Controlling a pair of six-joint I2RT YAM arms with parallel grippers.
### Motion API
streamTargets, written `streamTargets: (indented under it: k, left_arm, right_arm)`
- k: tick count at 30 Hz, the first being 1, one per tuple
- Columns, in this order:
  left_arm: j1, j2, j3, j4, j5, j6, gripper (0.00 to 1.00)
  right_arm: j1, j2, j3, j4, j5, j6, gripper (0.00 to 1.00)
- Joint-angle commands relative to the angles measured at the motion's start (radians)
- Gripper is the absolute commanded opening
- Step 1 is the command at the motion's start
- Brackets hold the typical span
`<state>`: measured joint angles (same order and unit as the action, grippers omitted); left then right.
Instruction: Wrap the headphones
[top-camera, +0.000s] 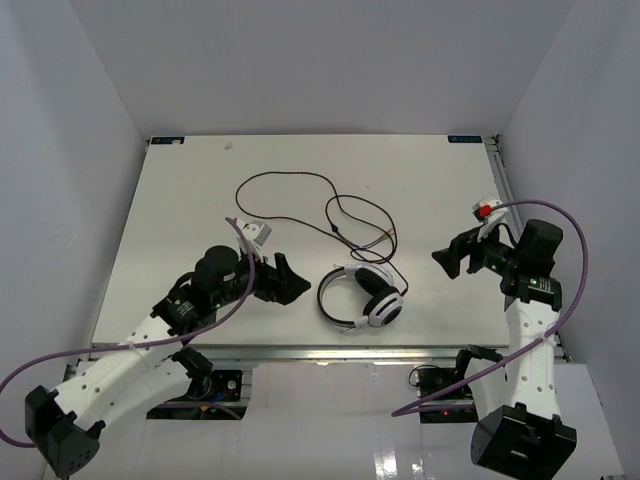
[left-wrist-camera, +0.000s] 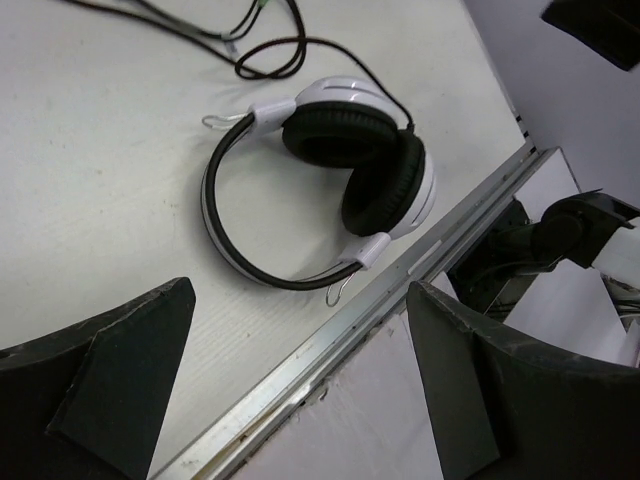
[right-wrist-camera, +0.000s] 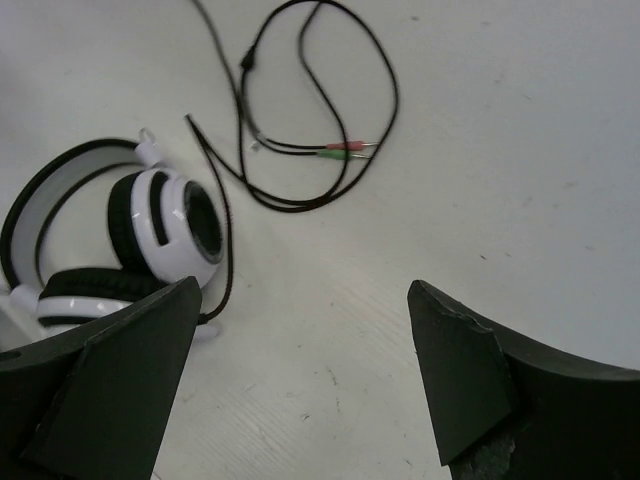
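Overhead, the white table (top-camera: 180, 200) carries everything. The left gripper (top-camera: 288, 280) and right gripper (top-camera: 448, 258) hover either side of the headphones (top-camera: 362, 298), each with jaws spread wide and holding nothing. The headphones lie close to the table's near edge, just inside its metal rail (left-wrist-camera: 300, 375), with the ear cups together. Their cord (top-camera: 288, 175) sprawls in loose loops toward the far edge, with the plugs (right-wrist-camera: 345, 150) among them. A purple cable (top-camera: 572, 262) arcs beside the right arm.
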<state>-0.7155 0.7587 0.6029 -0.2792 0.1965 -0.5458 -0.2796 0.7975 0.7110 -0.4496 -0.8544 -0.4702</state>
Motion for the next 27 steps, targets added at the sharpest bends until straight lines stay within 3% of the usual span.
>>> streamTargets:
  k: [1,7,13,17,22,27]
  left_arm:
    - [0.004,0.096,0.001,-0.024,0.032,-0.147,0.97]
    - [0.002,0.282,0.047,-0.088,-0.003,-0.200,0.93]
    - [-0.078,0.532,0.180,-0.227,-0.075,-0.274,0.67]
    - [-0.148,0.640,0.246,-0.252,-0.174,-0.344,0.68]
    - [-0.181,0.769,0.287,-0.257,-0.182,-0.478,0.69]
    - [-0.190,0.871,0.329,-0.258,-0.260,-0.556,0.63]
  right_arm:
    - [0.012,0.056,0.049,-0.225,-0.323,-0.416,0.90]
    - [0.017,0.123,0.008,-0.103,-0.266,-0.271,0.90]
    - [0.017,0.112,-0.088,0.143,-0.252,-0.066,0.90]
    - [0.017,0.111,-0.102,0.180,-0.243,-0.059,0.90]
    - [0.017,0.111,-0.117,0.177,-0.243,-0.071,0.90]
    - [0.017,0.100,-0.115,0.174,-0.268,-0.071,0.90]
